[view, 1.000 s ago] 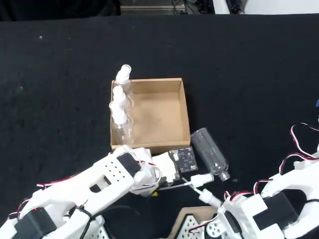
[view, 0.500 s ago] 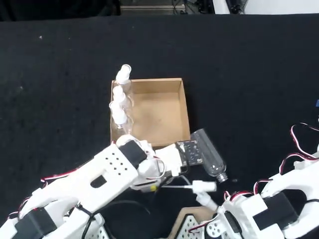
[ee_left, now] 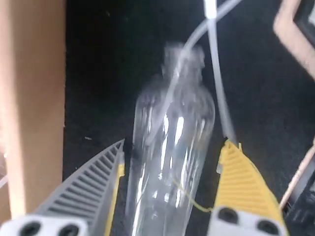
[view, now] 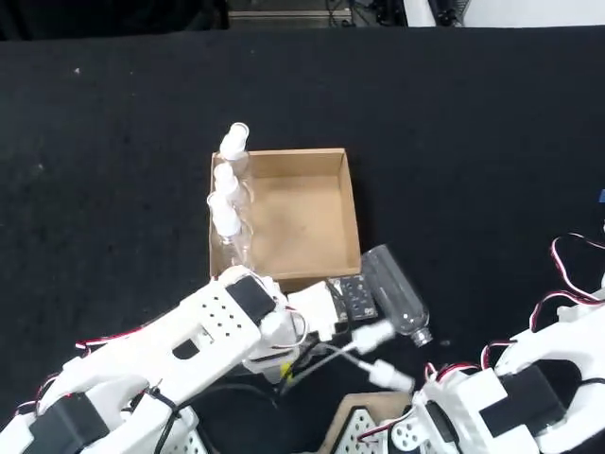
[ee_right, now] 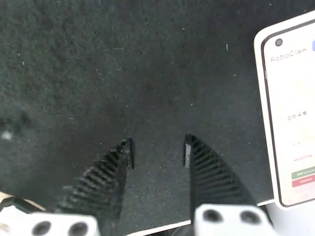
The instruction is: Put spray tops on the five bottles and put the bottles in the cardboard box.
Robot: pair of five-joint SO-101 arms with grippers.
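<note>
Two fingers of your left end effector [ee_left: 174, 144] are standing wide apart, straddling the clear bottle [ee_left: 170, 162] that is lying on the black counter [ee_left: 98, 73]. Whether they are touching it is not showing. A spray top's tube [ee_left: 215, 73] is crossing just beyond the fingertips, and the cardboard box [ee_left: 32, 98] wall is running outside one finger. Your right end effector [ee_right: 158, 141] is hanging partly open, gripping nothing, over the counter. A phone [ee_right: 290, 123] beside it is showing small print.
</note>
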